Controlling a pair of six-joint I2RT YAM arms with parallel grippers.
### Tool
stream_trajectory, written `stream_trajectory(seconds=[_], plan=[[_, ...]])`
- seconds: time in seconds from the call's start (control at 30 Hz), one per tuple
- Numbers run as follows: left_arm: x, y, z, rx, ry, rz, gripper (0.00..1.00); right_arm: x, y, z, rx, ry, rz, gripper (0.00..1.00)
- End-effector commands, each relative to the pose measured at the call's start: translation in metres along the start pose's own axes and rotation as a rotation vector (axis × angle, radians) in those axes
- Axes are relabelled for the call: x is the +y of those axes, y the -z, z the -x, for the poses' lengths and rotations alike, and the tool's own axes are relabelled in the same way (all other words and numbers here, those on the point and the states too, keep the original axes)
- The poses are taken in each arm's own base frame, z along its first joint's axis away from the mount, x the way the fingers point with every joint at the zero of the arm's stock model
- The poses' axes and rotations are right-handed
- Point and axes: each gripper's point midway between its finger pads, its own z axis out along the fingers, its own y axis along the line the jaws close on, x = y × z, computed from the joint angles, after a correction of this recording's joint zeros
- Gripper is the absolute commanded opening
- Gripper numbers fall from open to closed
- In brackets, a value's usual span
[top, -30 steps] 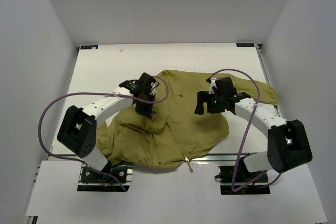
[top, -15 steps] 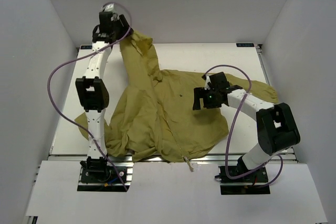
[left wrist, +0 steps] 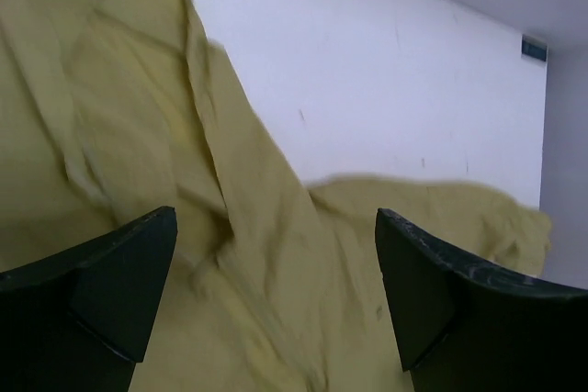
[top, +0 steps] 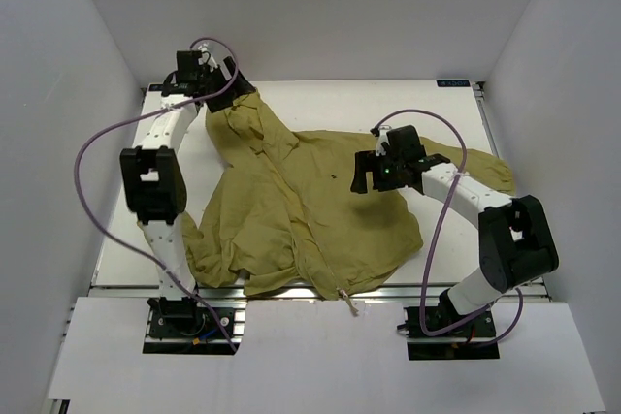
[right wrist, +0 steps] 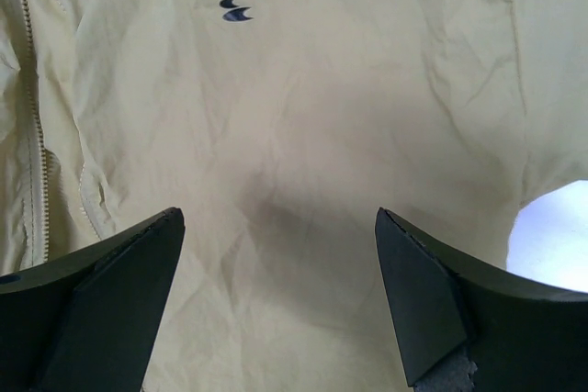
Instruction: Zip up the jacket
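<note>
The jacket (top: 320, 230) lies wrinkled and spread over the middle of the table (top: 388, 109), front up, with one sleeve reaching toward the right edge and a long fold of cloth drawn out toward the far left corner. Its zipper (top: 320, 259) runs as a long slanted line from the chest down to the hem at the near edge, where a pale pull cord (top: 351, 309) hangs over the table's rim. The right gripper (right wrist: 276, 218) hovers just above the chest panel, fingers spread wide with nothing between them. The small dark logo (right wrist: 236, 9) lies ahead of it, and the zipper teeth run along the left border of its wrist view, so the seam is just to its left. The left gripper (left wrist: 274, 227) sits over the drawn-out fold at the far left corner, fingers also wide and pinching nothing, well apart from the zipper. The right arm is therefore the nearer one. The table is white and smooth, closed in by plain white walls (top: 78, 94).
</note>
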Motion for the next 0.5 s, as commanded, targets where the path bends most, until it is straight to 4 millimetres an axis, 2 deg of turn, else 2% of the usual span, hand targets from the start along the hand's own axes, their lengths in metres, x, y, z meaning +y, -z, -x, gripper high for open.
stream_trajectory(seconds=[0.0,0.03,0.07,0.1,0.13,0.17,0.2,0.3,0.33,0.37,0.43,0.47], plan=[[-0.051,0.076,-0.025,-0.016,-0.106,0.043,0.98,0.012,0.001,0.006,-0.039,0.038,0.002,0.89],[-0.043,0.084,-0.043,-0.002,-0.107,0.122,0.98,0.014,0.0,0.002,-0.032,0.044,-0.007,0.89],[-0.065,0.102,-0.062,0.004,-0.129,0.118,0.98,0.009,-0.003,-0.001,-0.025,0.033,-0.038,0.89],[-0.044,0.102,-0.106,0.093,-0.095,0.176,0.98,0.007,-0.004,0.0,-0.03,0.011,-0.054,0.9],[-0.043,0.108,-0.133,0.141,-0.088,0.191,0.98,0.003,-0.008,-0.002,-0.024,-0.021,-0.08,0.89],[-0.044,0.121,-0.145,0.153,-0.069,0.182,0.98,0.0,-0.01,-0.002,-0.021,-0.034,-0.096,0.89],[-0.024,0.125,-0.181,0.227,-0.041,0.212,0.98,-0.004,-0.012,-0.002,-0.017,-0.049,-0.119,0.89],[0.002,0.136,-0.205,0.232,0.026,0.31,0.98,-0.012,-0.023,-0.003,0.009,-0.072,-0.158,0.89],[0.011,0.134,-0.217,0.245,0.036,0.32,0.98,-0.017,-0.03,-0.008,0.03,-0.08,-0.183,0.89],[0.013,0.13,-0.219,0.245,0.037,0.314,0.98,-0.019,-0.033,-0.002,0.019,-0.083,-0.196,0.89],[0.016,0.113,-0.219,0.242,0.034,0.298,0.98,-0.029,-0.043,-0.005,0.039,-0.091,-0.239,0.89],[0.018,0.106,-0.215,0.233,0.017,0.3,0.98,-0.029,-0.045,0.003,0.03,-0.091,-0.251,0.89]])
